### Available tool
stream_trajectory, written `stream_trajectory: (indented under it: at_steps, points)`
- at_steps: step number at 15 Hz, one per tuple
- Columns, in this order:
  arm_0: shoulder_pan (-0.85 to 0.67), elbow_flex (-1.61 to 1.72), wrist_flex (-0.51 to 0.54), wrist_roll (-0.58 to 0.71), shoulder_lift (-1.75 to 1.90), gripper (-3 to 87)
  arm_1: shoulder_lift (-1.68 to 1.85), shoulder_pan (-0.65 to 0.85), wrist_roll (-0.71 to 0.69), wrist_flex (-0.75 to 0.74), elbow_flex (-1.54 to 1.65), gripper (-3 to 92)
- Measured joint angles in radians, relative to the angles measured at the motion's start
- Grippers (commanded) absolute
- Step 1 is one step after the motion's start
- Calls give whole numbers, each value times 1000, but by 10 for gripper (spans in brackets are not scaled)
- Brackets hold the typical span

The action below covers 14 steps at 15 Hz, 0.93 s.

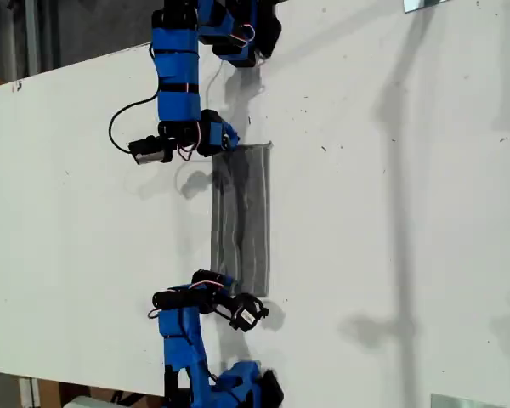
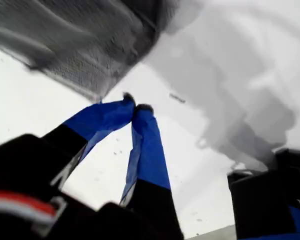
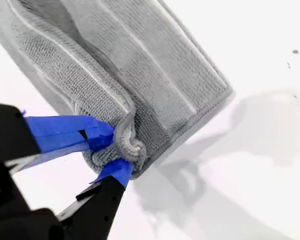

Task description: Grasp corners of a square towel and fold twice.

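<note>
A plain white desk (image 1: 391, 255) fills the scene, scuffed with small dark marks, with a blue arm mounted at each of two opposite edges. The towel (image 1: 242, 221) lies near the middle of the desk as a narrow, layered grey strip running from one arm toward the other, well clear of every desk edge. My second pincer (image 3: 116, 152) is clamped on one corner (image 3: 130, 145) of that strip, the cloth bunched into a small roll between its blue-taped tips. My first pincer (image 2: 136, 107) is closed tip to tip on nothing and sits just short of the towel's hem, not touching it as far as the blurred wrist view shows. I judge that the folding is far along, with a fold being laid down or tidied. The next move probably calls for setting the pinched corner flat and square on the layers beneath, then releasing without dragging the strip askew. No containers are in view.
</note>
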Motion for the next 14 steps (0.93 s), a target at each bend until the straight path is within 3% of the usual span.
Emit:
stream_trajectory:
  at_steps: [5,6,7,10,14]
  points:
    - [66,-12,31,-3,3,-2,0,-101,60,-15,3,-1]
    - [64,-25,37,-3,3,65,0,-103,63,-15,3,121]
    - [71,-44,48,-3,3,217,0,-109,63,-15,3,164]
    - [104,-146,97,-2,-51,302,0,-115,63,-17,3,201]
    - [81,-219,135,17,-51,312,0,-107,55,-31,3,235]
